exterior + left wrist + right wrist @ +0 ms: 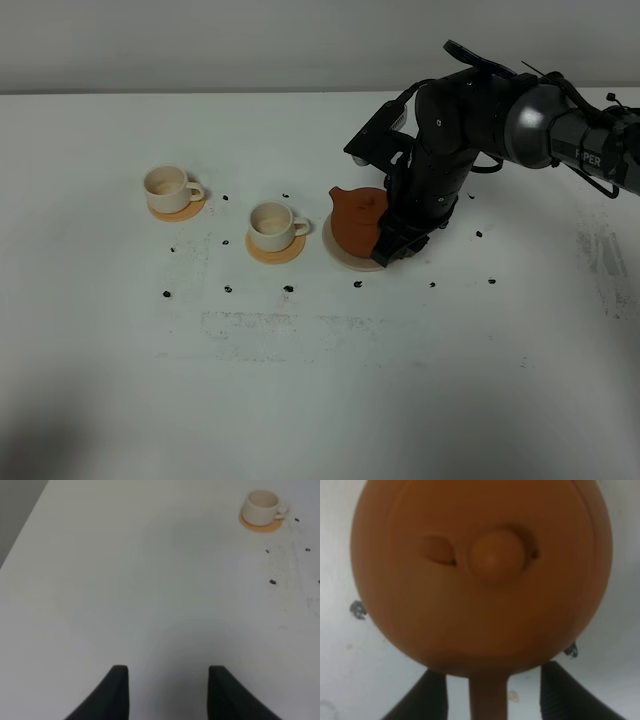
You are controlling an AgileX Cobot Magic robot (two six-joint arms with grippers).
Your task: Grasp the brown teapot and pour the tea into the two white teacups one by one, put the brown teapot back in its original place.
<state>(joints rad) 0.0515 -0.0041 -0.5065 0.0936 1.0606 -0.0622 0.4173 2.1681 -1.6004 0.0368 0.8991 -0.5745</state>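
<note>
The brown teapot [358, 222] sits on the pale beige disc [343, 260], its original place, with the spout pointing left. My right gripper [392, 243] is down at the pot's right side. In the right wrist view the teapot [480, 570] fills the frame and its handle [487, 700] stands between the open fingers [436, 695] with a gap on each side. Two white teacups [168, 186] [272, 225] stand left of the pot on orange coasters. My left gripper [167, 672] hangs open over bare table, far from a teacup [261, 507].
Small black specks [288, 289] are scattered on the white table [320, 400] around the cups and pot. The right arm [480, 120] reaches in from the upper right, over the pot's far side. The orange coasters [180, 211] [276, 252] lie under the cups.
</note>
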